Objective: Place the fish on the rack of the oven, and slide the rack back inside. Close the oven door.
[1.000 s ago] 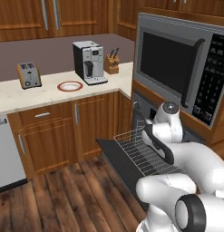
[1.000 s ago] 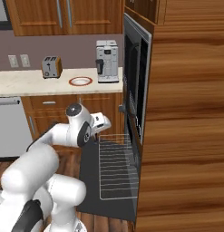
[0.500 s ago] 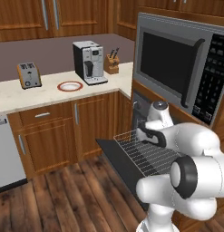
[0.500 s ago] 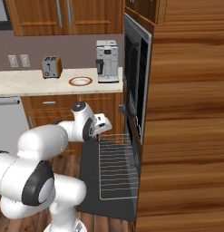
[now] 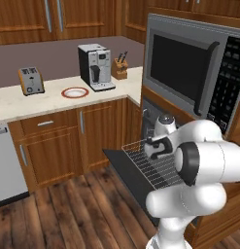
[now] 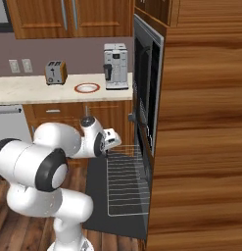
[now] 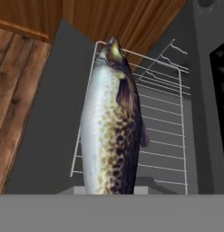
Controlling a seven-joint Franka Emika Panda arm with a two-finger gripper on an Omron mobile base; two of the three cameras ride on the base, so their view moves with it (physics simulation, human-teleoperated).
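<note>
Fish silver w/ brown speckles; rack silver.

My arm is folded tight, the elbow bulging toward the camera and the forearm reaching forward and low. My wrist turns downward, so my gripper points at a slant toward the floor; from the right side it sits just ahead of my shoulder joint. My fingers are clamped on the fish, which sticks out crosswise from them.
</note>
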